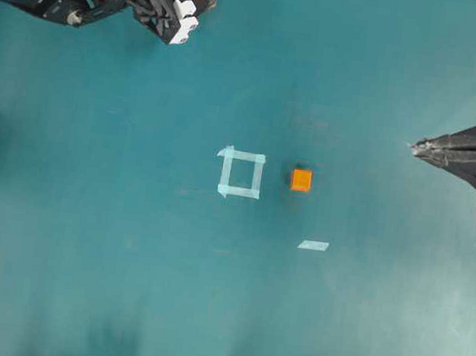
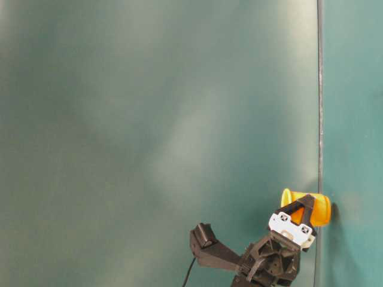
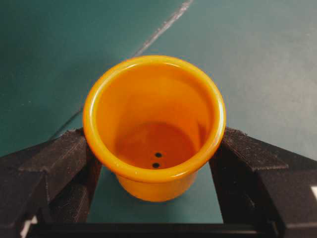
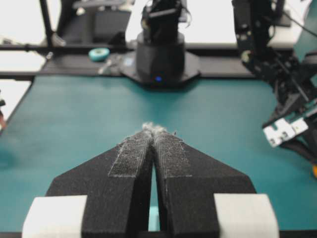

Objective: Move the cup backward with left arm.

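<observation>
- Black left gripper point(image 3: 156, 218) fingers flank the cup point(image 3: 154, 124), spread wide, pressing its sides.
- Cup stands upright, mouth up, at the table's point(image 1: 120, 285) far-left edge.
- Only overhead shows the orange cube point(image 1: 301, 180); right gripper point(image 4: 153, 130) closed, empty.

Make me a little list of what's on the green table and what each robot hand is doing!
cup: orange, upright, at the table's far edge, between the left fingers
left gripper: around the cup, fingers at its sides
right gripper: shut, holding nothing, at the right edge
cube: small, orange, near the middle
tape square: left of the cube, nothing inside
tape strip: below the cube, to its right
</observation>
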